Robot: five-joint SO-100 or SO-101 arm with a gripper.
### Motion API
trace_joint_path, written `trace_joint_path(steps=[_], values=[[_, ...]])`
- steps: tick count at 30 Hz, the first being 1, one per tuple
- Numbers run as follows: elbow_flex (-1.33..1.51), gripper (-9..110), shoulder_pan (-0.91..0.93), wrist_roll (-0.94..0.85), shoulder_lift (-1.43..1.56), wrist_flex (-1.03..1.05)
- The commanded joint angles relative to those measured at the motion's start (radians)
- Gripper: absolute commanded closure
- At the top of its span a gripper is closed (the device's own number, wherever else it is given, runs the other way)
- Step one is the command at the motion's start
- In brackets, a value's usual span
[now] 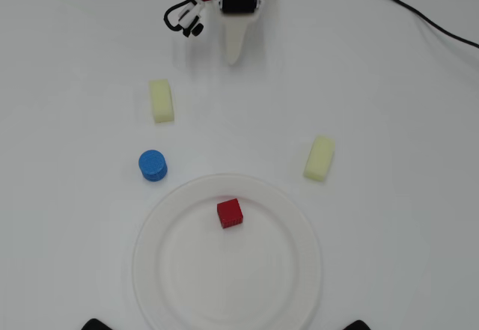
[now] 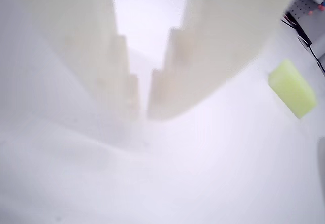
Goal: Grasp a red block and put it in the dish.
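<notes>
Overhead view, L to R: a pale yellow oblong foam block (image 1: 161,100) lies upper left of centre, long side running up-down the frame; below it a small blue ribbed plastic cylinder (image 1: 153,165) stands on end, just beside the upper-left rim of the large round white plastic dish with a ribbed rim (image 1: 150,270), but apart from it. The small solid red cube (image 1: 230,213) sits inside the dish, on the flat floor a bit above the dish's centre, square on one face and touching nothing else, so the drop-off looks done, judging by where it lies. At top centre the white plastic two-finger gripper (image 1: 235,59) hangs over bare table, well apart from the dish, tip pointing down-frame; prob. pulled back there to clear the work area, tho that's a guess. Black and red wires loop just left of its motor housing, and a black cable (image 1: 419,16) crosses the upper right corner. Right of centre a second pale yellow oblong foam block (image 1: 319,158) lies tilted, near the dish's upper-right rim but not touching. Two dark shapes at the bottom edge can't be identified. Wrist view: the two fingers fill the upper half, blurred, pressed nearly together with only a thin slit btwn the tips and nothing pinched; a yellow-green block (image 2: 292,88) shows at right edge. The three distractors ring the dish's upper side, likely laid out as decoys. No brand, label or readable writing anywhere.
</notes>
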Motion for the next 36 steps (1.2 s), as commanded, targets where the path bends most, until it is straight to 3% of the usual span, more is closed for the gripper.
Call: trace_joint_path(steps=[1,15,36], values=[[0.101,101,-0.014,0.006,0.186,0.071],[0.098,101,-0.126,0.021,0.189,0.094],[0.098,101,-0.114,0.092,0.189,0.092]])
